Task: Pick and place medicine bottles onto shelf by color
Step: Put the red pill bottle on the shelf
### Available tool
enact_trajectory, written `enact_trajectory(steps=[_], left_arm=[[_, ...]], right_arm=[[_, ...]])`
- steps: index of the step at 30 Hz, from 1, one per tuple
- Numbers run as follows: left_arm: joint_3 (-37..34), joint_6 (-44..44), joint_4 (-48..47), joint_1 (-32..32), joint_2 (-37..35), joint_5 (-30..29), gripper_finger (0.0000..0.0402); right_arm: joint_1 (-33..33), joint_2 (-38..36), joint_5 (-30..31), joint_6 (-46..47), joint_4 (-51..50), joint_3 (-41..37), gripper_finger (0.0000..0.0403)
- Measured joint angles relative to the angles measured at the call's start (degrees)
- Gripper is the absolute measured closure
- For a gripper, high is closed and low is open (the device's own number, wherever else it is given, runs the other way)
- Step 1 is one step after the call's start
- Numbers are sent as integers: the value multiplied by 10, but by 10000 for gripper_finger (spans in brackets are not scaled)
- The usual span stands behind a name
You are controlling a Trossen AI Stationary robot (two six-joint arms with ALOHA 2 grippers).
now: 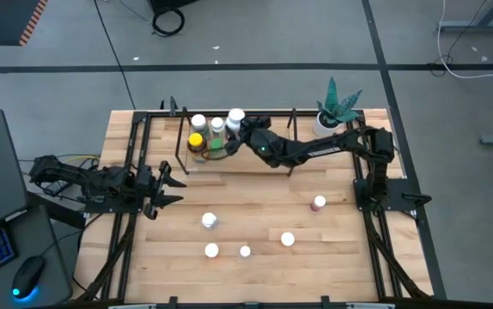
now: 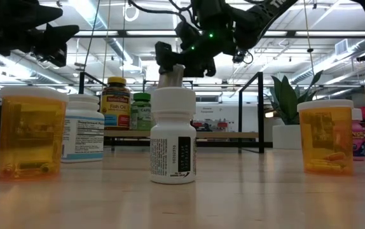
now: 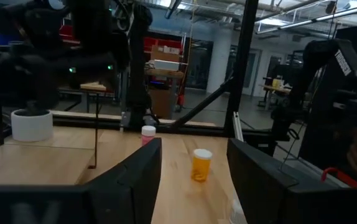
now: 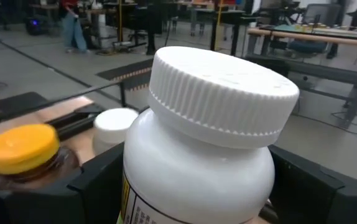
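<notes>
My right gripper reaches from the table's right over the shelf and is shut on a white medicine bottle with a ribbed white cap. Beside it on the shelf stand a yellow-capped bottle, a green-capped one and a white-capped one. Several more bottles stand on their bases on the tabletop, among them a white-capped one and a pink-capped one. My left gripper waits open at the table's left, touching nothing. My right gripper pinches the white bottle's body just below the cap, one finger on each side. The fingers come nearly level from the table's right. The bottle stands upright in the hold over the shelf's far part; whether its base touches the board is hidden.
A potted green plant stands at the shelf's far right corner. Thin black rods frame the shelf. In the low view two orange bottles and a white bottle stand on the near tabletop.
</notes>
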Motion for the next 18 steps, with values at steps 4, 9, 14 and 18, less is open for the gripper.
enact_trajectory(steps=[4, 9, 14, 18], left_arm=[[0, 0, 0, 0, 0, 0, 208], [0, 0, 0, 0, 0, 0, 210], [0, 0, 0, 0, 0, 0, 215], [0, 0, -1, 0, 0, 0, 214]], right_arm=[[-18, -1, 2, 2, -7, 0, 72], [-21, 6, 29, 29, -51, 0, 72], [-9, 19, 57, 32, -53, 1, 72], [-4, 27, 76, 36, -52, 0, 72]])
